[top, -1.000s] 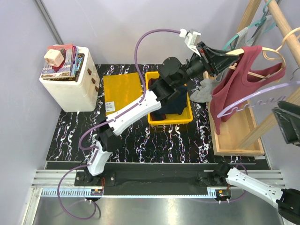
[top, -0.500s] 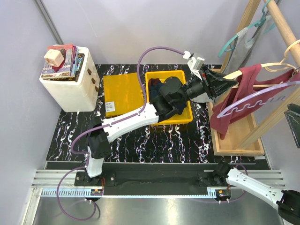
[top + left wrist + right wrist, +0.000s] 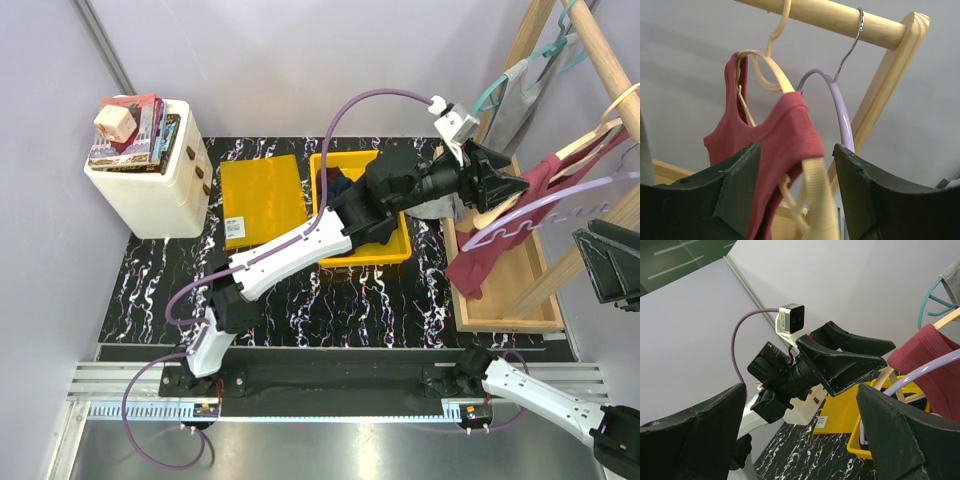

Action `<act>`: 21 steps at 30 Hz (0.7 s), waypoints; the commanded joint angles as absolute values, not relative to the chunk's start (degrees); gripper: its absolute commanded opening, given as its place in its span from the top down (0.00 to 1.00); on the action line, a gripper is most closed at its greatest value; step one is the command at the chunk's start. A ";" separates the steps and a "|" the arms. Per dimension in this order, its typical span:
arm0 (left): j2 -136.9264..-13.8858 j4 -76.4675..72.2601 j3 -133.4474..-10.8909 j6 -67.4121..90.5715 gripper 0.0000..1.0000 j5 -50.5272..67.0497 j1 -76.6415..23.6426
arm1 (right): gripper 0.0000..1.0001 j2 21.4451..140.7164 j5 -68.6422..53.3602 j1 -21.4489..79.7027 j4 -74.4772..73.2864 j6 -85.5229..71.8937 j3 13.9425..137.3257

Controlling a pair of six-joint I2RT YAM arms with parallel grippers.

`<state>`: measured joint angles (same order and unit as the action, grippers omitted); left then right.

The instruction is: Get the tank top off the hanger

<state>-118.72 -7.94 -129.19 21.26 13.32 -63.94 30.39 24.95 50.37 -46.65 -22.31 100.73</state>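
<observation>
A dark red tank top (image 3: 478,258) hangs on a cream hanger (image 3: 598,128) from the wooden rail (image 3: 840,17) at the right. In the left wrist view one strap of the tank top (image 3: 780,130) sits near the tip of the cream hanger's (image 3: 817,200) near arm. My left gripper (image 3: 508,186) is open around that tip and strap, and its fingers (image 3: 735,190) do not press on them. A purple hanger (image 3: 841,112) hangs just in front. At the far right my right gripper (image 3: 603,268) is open and empty, facing the left gripper (image 3: 889,355).
A yellow bin (image 3: 362,257) of dark clothes stands mid-table beside a yellow lid (image 3: 262,195). A white drawer unit (image 3: 150,195) with books stands at the back left. The rack's wooden base (image 3: 500,300) lies at the right. A grey garment on a teal hanger (image 3: 520,82) hangs behind.
My left gripper swung down and then right along the hanger arm, and its jaws opened off the tank top strap. The tank top now sags lower. The right gripper shifted slightly.
</observation>
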 commanded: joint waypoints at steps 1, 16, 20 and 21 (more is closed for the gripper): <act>-120.94 -0.62 -135.09 17.84 0.34 14.94 -63.90 | 0.00 29.71 26.10 50.54 -46.41 -22.32 100.02; -126.21 -4.75 -139.92 20.57 0.28 18.99 -64.16 | 0.00 28.74 25.93 50.54 -46.32 -22.67 98.79; -128.48 -6.41 -141.23 21.62 0.35 18.20 -64.16 | 0.00 28.65 26.19 50.54 -46.32 -22.76 98.44; -129.11 -6.33 -142.89 22.32 0.39 17.85 -64.16 | 0.00 28.65 26.19 50.54 -46.32 -22.76 98.44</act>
